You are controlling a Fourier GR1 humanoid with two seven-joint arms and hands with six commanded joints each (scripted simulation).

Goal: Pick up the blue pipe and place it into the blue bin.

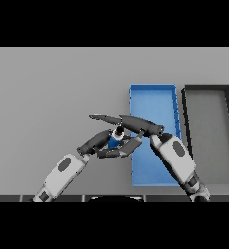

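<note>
Grey surface fills the scene. The fingers of the right hand are stretched out past the blue pipe, which is held just left of the blue bin's near-left edge, above the surface. The left hand is positioned directly beside the pipe, its fingers curled round it. The blue bin is located behind the right hand. A dark grey bin is placed just beside the blue bin on its right.
</note>
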